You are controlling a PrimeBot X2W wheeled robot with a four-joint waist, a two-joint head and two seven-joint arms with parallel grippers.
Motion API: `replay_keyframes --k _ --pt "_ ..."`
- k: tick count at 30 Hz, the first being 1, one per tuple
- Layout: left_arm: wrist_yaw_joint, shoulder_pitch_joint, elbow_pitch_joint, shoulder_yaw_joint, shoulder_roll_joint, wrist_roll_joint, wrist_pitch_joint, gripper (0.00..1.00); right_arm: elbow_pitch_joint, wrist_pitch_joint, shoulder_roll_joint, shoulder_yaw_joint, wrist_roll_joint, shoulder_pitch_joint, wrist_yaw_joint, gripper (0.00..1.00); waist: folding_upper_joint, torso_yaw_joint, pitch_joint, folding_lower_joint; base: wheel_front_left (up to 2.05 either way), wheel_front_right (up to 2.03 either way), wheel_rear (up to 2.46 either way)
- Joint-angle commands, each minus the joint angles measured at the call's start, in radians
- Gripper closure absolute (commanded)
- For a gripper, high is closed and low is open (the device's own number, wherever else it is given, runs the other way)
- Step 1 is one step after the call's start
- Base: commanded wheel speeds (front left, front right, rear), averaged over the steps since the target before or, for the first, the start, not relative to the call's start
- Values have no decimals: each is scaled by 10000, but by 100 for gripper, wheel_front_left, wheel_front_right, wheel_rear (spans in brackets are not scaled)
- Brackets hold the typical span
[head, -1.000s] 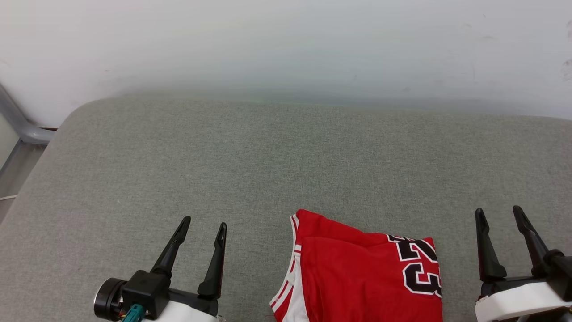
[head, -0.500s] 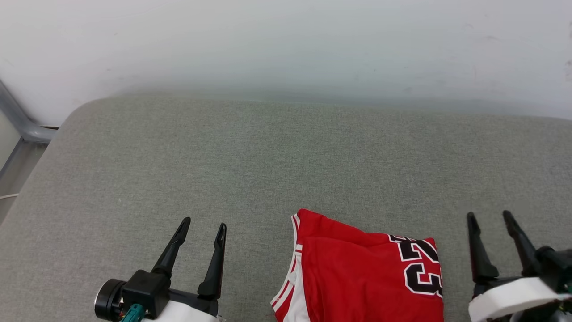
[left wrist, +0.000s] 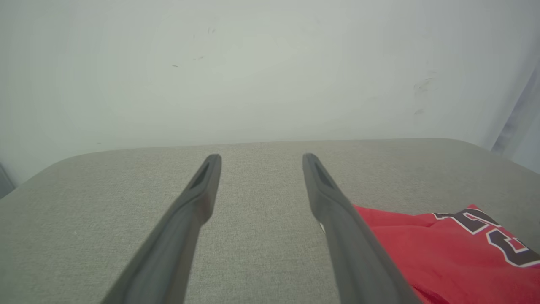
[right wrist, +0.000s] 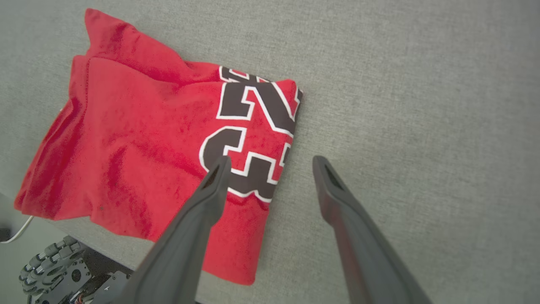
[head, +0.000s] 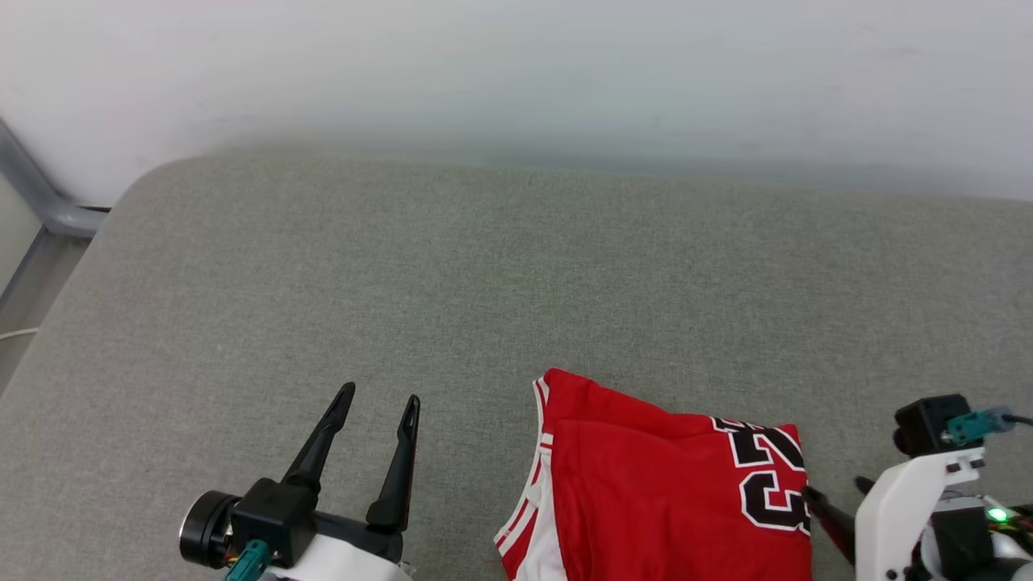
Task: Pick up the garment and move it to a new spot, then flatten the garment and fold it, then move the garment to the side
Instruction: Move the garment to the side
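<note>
Work surface: broad pad covered in grey woven cloth (head: pixel 516 282) with a fine even weave and a rounded far-left corner, set against a plain matte white wall (head: pixel 516 73). A dull grey metal tube (head: pixel 32 194) slants down beside that corner. Garment: red jersey-style shirt (head: pixel 662 500), folded into a rough rectangle of soft stacked layers. It lies flat on the pad at the near edge, right of centre in the head view, between the two arms. Its left border carries narrow red-and-white striped trim and a strip of white cloth. Its right end bears blocky black numerals outlined in white. In the right wrist view the shirt (right wrist: pixel 139 147) has a slightly fuzzy nap, shallow creases, and one loose corner peaking at the far end. In the left wrist view the shirt (left wrist: pixel 443 253) sits low at the right, past the right finger. Left gripper (head: pixel 381 395): two long, tapering, matte black fingers standing apart over bare grey cloth, well clear of the shirt. The left wrist view shows the left gripper (left wrist: pixel 261 157) with only weave in the gap. Right gripper (head: pixel 834 486): tips just beside the shirt's right end, wrist housing white. In its own view the right gripper (right wrist: pixel 272 159) is spread wide: one finger over the numerals, the other over bare pad. Contact with the cloth cannot be judged. A dark roller wheel (right wrist: pixel 50 270) shows below the pad's near edge.
</note>
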Motion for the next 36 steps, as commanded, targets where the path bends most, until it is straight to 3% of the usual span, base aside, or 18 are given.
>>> replay_keyframes --k 1,7,15,24,25,26,33,36 --pt "-16 -175 -6 -35 12 29 -22 0 -191 495 -86 -179 -142 -31 -16 0 0 104 158 1 0 0 0" --pt "-16 -417 -23 -179 6 66 -22 0 -127 1861 405 -608 -543 -166 -13 0 0 441 613 1 0 0 0" --pt "-16 -645 18 -266 19 89 -22 0 589 1627 822 -501 -587 -378 -12 0 0 770 1006 1 0 0 0" --pt "-16 -796 47 -387 29 108 -22 0 1854 1385 688 340 -900 -230 -10 0 0 927 1168 1 0 0 0" --pt "-16 -805 56 -393 34 114 -22 0 1996 1303 659 421 -921 -227 -10 55 0 930 1164 1 0 0 0" --pt "-16 -811 73 -402 40 110 -22 0 2126 1231 614 563 -940 -246 -10 98 0 926 1150 1 0 0 0" --pt "-16 -657 137 -312 65 112 -22 0 2355 188 -63 967 -1130 -748 -21 100 0 727 890 1 0 0 0" --pt "-16 -615 76 -310 60 99 -22 0 2060 -211 -763 1355 -1334 -1144 -21 100 0 477 763 1 0 0 0"
